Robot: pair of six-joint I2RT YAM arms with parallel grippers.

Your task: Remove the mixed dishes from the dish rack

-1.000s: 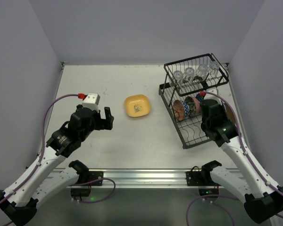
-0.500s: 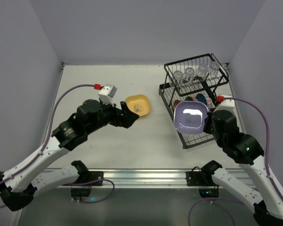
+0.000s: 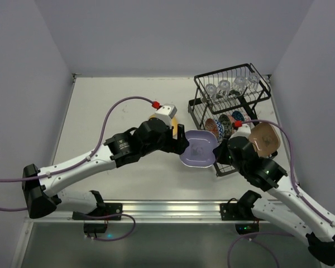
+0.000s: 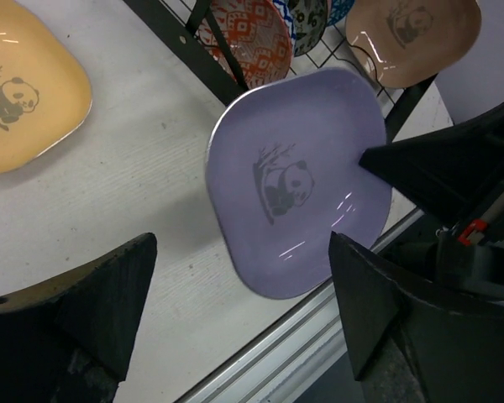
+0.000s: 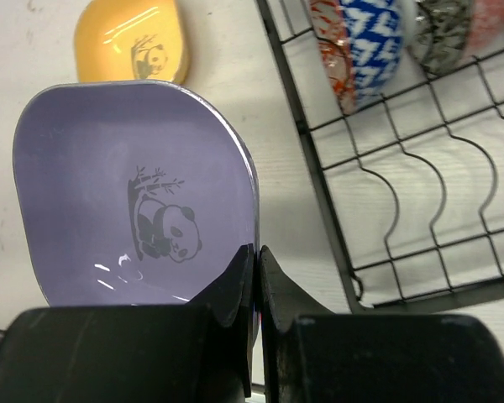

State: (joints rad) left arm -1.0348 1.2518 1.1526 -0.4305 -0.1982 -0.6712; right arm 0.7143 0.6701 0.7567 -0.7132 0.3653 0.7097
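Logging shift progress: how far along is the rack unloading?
Done: the yellow plate lies on the table. In hand: the right gripper pinches the lavender plate beside the rack, with the open left gripper facing it. Left: tan plate, patterned bowls on the lower tier, four glass cups in the upper basket.

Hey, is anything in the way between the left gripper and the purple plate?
Nothing visible. The open left gripper faces the lavender plate directly; only the right gripper pinches its far edge.
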